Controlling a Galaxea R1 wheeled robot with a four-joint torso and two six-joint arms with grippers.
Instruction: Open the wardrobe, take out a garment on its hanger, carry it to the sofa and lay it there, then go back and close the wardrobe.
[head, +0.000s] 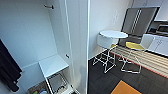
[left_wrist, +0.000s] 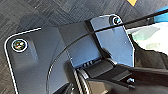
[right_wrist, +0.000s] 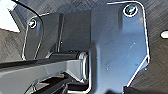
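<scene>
Wardrobe (head: 62, 37) stands open in head view; wrist views show perhaps carpet (left_wrist: 50, 12).

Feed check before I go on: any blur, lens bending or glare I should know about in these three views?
Head view: soft throughout, wide-angle bend tilts the wardrobe door edge, and the white round table top looks washed out. Left wrist view: blurred, with a glint on the plate's round fitting. Right wrist view: blurred too, and the carpet weave smears.

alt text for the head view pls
An open white wardrobe with a bare inner shelf and a black top hanging at its left; to the right, a round white table and yellow-seated stools on dark carpet.
</scene>
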